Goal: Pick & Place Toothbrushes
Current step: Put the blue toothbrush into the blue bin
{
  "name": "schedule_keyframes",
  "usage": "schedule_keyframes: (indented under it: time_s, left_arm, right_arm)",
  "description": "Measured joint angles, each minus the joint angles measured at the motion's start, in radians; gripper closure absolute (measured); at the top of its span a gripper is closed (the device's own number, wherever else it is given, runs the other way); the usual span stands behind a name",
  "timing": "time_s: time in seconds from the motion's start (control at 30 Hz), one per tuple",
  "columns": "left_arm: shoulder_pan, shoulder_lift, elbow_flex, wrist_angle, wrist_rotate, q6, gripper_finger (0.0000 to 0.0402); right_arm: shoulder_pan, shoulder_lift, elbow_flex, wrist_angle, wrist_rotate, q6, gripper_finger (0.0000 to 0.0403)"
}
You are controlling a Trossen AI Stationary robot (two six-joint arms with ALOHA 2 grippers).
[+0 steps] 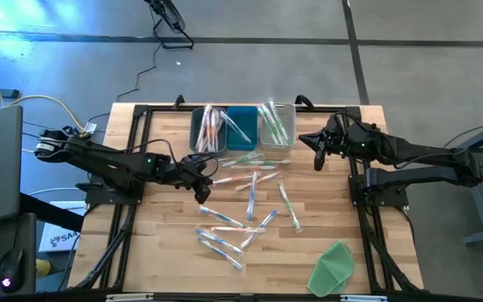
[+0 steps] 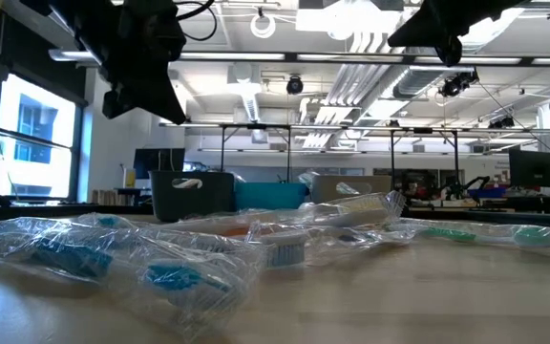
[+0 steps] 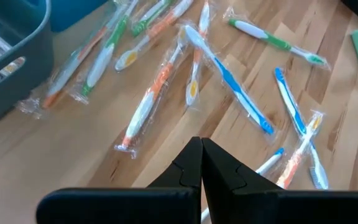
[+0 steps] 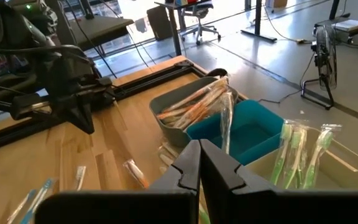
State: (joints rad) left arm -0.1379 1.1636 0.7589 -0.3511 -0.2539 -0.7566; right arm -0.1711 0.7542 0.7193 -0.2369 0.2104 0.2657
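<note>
Some toothbrushes already stand in the bins beyond my clenched, empty left gripper, my right gripper likewise, while many wrapped toothbrushes lie loose below.

Little lettering can be made out with certainty anywhere in these views. A white box on the floor at about eight o'clock from the surface carries dark printed characters, seen from above, and the letters SA can be read. The wrapped toothbrushes scattered across the wood show no legible brand or print on their clear sleeves, and the three bins at twelve o'clock bear no visible labels. Monitors in the room beyond, seen from surface height, display nothing readable.
</note>
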Motion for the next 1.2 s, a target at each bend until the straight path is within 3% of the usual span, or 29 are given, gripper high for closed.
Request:
schedule_keyframes:
  time_s: [0.5,1.2]
  left_arm:
    - [0.000,0.000,0.000,-0.001,0.000,0.097,0.0402]
    - [0.000,-0.001,0.000,0.078,-0.011,0.158,0.0402]
  right_arm:
    - [0.001,0.022,0.001,0.028,0.103,0.137,0.0401]
    - [0.000,0.022,0.001,0.054,0.105,-0.114,0.0401]
